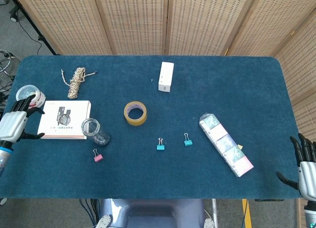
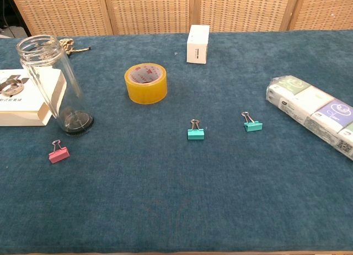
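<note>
Beside left robot hand, flat white box

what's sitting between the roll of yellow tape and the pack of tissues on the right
Two teal binder clips: one nearer the yellow tape, the other nearer the tissue pack. Both lie slightly toward the table's near edge; head and chest views show them, otherwise bare cloth.

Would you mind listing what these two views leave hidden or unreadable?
- Left hand: head view only, at the left edge; contact with the white flat box is unclear.
- Right hand: cut by the frame corner in the head view.
- Tissue pack: cropped at the chest view's right edge.
- Small tub: contents too small.
</note>
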You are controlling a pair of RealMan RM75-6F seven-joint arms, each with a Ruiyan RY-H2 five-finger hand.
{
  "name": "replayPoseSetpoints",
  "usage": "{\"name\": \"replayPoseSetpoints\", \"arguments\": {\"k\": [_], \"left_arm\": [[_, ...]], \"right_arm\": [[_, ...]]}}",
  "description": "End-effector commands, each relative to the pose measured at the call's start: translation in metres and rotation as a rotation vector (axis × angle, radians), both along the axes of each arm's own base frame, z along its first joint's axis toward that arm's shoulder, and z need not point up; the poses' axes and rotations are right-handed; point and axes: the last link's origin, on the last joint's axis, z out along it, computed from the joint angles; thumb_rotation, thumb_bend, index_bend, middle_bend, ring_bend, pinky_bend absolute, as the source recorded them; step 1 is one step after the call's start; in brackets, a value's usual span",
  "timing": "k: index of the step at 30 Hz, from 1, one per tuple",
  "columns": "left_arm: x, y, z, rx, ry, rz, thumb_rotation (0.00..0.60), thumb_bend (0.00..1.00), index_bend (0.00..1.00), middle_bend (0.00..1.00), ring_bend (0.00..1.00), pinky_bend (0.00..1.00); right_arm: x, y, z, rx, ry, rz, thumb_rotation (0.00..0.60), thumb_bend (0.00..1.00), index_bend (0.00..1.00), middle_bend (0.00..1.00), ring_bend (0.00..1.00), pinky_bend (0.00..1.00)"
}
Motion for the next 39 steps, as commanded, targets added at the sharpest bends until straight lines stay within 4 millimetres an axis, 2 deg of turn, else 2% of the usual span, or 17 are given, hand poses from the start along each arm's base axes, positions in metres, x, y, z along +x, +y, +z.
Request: {"name": "replayPoseSetpoints", "arguments": {"k": [1, 6, 13, 23, 39], "left_arm": [[0.003, 0.027, -0.008, -0.007, -0.025, 0.015, 0.6, 0.18, 0.44, 0.0, 0.0, 0.0], [0.004, 0.047, -0.022, -0.043, -0.02, 0.047, 0.6, 0.24, 0.46, 0.0, 0.0, 0.0], [-0.002, 0.061, -0.038, -0.055, -0.029, 0.093, 0.6, 0.31, 0.47, 0.0, 0.0, 0.0], [-0.014, 0.062, -0.053, -0.079, -0.031, 0.145, 0.6, 0.32, 0.48, 0.0, 0.0, 0.0], [-0.018, 0.067, -0.072, -0.104, -0.039, 0.165, 0.6, 0.32, 0.52, 0.0, 0.0, 0.0]], "right_arm": [[-0.001, -0.001, 0.0, 0.003, -0.002, -0.003, 0.6, 0.0, 0.0, 0.0, 0.0, 0.0], [-0.001, -0.002, -0.001, 0.005, -0.006, -0.003, 0.6, 0.0, 0.0, 0.0, 0.0, 0.0], [-0.003, -0.003, 0.0, 0.004, -0.01, -0.008, 0.6, 0.0, 0.0, 0.0, 0.0, 0.0], [-0.003, -0.003, 0.0, 0.004, -0.017, -0.009, 0.6, 0.0, 0.0, 0.0, 0.0, 0.0], [-0.005, -0.002, 0.003, -0.004, -0.025, -0.015, 0.6, 0.0, 0.0, 0.0, 0.0, 0.0]]}}
